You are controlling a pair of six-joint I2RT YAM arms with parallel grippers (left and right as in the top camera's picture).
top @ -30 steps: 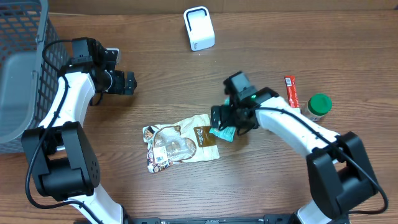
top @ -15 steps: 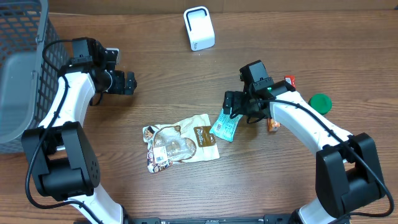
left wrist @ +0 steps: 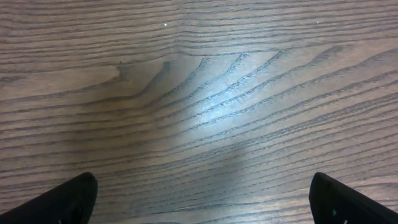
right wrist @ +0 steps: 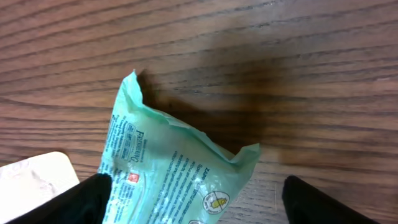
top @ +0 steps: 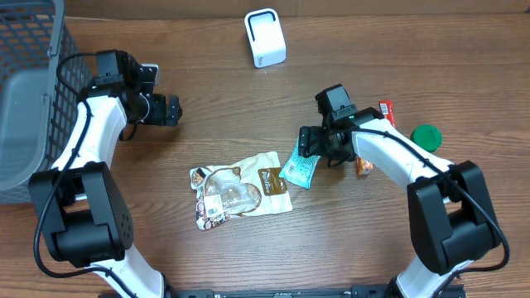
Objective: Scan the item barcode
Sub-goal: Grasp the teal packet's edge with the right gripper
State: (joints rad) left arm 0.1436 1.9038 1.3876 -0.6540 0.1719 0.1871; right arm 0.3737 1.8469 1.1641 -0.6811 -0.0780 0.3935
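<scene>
Wood-grain worktop (left wrist: 205, 112), streaky brown with a soft sheen under the light. One mint-green packet (right wrist: 168, 168) lies near the middle: crinkly film, one corner peaked, with fine print and a small round logo too small to read. The right gripper (top: 310, 147) hangs over its far end, jaws spread but closing. The packet's tip sits between the fingers (right wrist: 87, 196), and the right finger is clear of it. Just to the packet's left is one glossy pouch (top: 240, 192), white and brown with a clear window, its script unreadable. At far centre stands one white scanner box (top: 265, 37) with rounded corners. On the right are one red bar (top: 387, 121) and one green-lidded jar (top: 426, 135). Far left is one grey mesh basket (top: 25, 83). The left gripper (top: 171, 110) is spread wide over bare wood.
</scene>
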